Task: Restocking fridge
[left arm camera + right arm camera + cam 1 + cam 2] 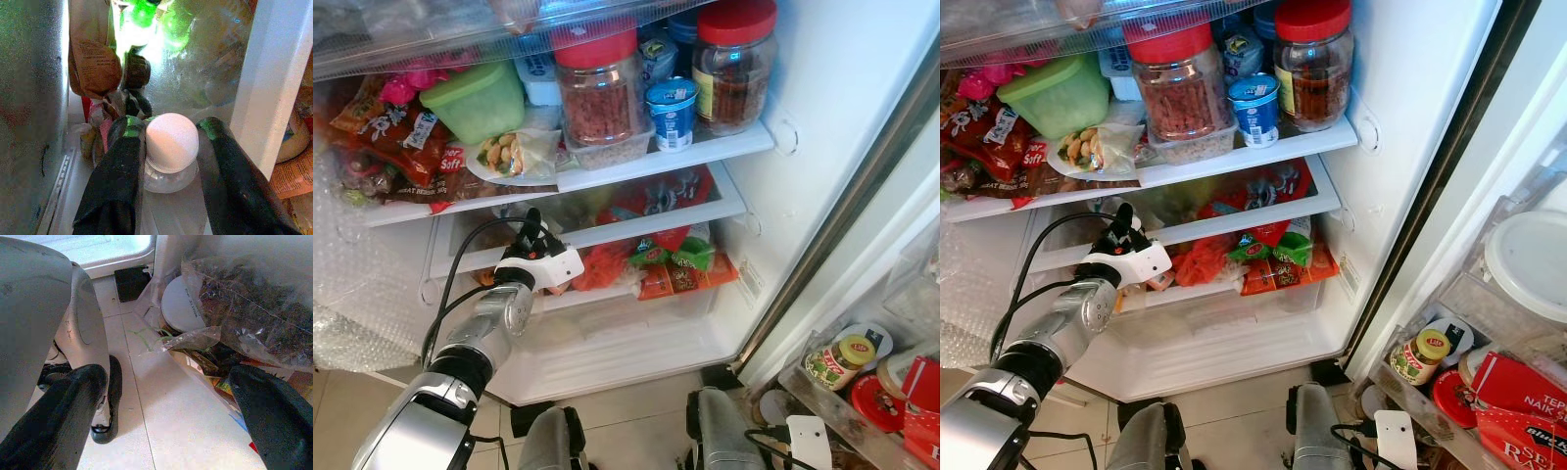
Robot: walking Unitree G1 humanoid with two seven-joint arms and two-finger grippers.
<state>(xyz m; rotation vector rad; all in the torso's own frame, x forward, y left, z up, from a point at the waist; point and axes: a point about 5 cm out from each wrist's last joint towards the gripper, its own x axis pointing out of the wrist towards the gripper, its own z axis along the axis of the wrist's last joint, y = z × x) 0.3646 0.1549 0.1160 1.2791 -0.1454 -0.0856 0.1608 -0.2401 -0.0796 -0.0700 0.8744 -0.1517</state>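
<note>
1. Open fridge (842, 117) shelves crowd the head views: on the upper shelf (666, 157) stand two red-lidded jars (599, 83), a green tub (475, 98), a small blue-and-white yoghurt cup (672, 113) and snack packets at the far left.
2. Below that shelf, a clear drawer (636, 294) holds orange and green packets (671, 259).
3. At the right, the door rack (862, 392) carries a yellow-lidded jar (837, 360) and red tins.
4. Reaching in from the lower left, the left gripper (530, 227) sits under the upper shelf, at the left end of the drawer level, its white wrist housing just outside.
5. In the left wrist view, a clear bottle with a white screw cap (171, 142) lies on its side between the two black fingers (117, 186); the fingers lie close along both sides of its neck and cap, clasping it.
6. Beyond the bottle are a brown packet (93, 54), a dark jar lid and green glass lit from behind; a white shelf edge runs beside one finger.
7. Hanging idle, the right gripper (166, 416) points at pale floor tiles with its fingers spread wide apart and nothing between them; bags of goods lie near it.
</note>
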